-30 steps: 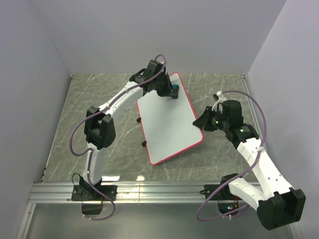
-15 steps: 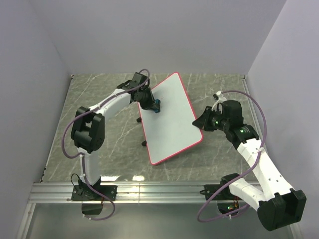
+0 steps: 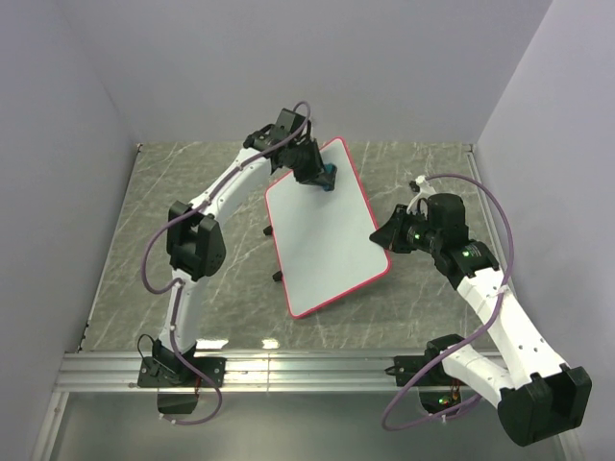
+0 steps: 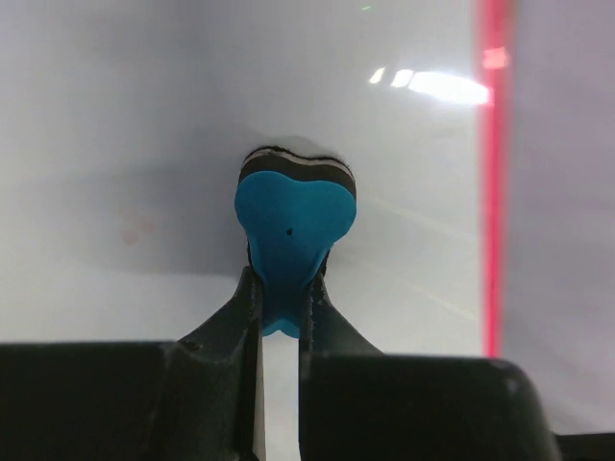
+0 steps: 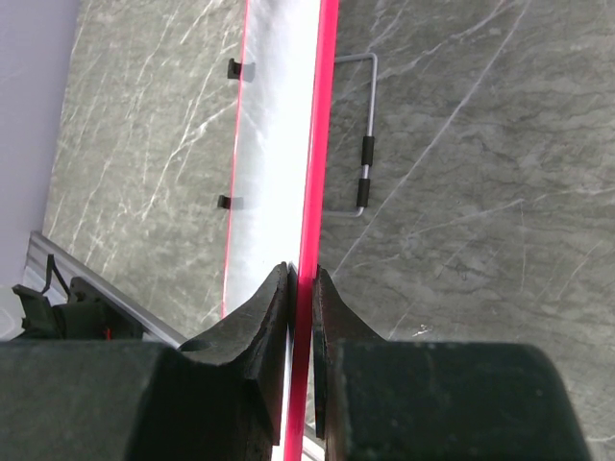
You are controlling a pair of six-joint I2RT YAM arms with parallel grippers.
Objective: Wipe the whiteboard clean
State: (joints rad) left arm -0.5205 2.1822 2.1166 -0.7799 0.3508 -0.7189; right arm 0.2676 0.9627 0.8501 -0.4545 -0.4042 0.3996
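From the top camera, you have the whiteboard (image 3: pixel 332 240) lying slantwise in the middle of the bench (image 3: pixel 192 192), its two black feet (image 3: pixel 270 230) on the left long edge. Your left tool (image 3: pixel 325 175) is at the board's far end, closed around a small blue eraser (image 3: pixel 331 177). Your right tool (image 3: pixel 386 233) sits at the right long edge, toward the near corner.

In the left wrist view, your fingers pinch narrowly on the eraser's blue grip. Its dark pad presses against the white face, and the pink-red frame (image 4: pixel 494 173) runs down just to the right.

In the right wrist view, you see the board almost edge-on. Your tool is clamped on the frame, one finger on each side. A bent wire stand (image 5: pixel 363 163) with a black sleeve is on the bench near that edge.
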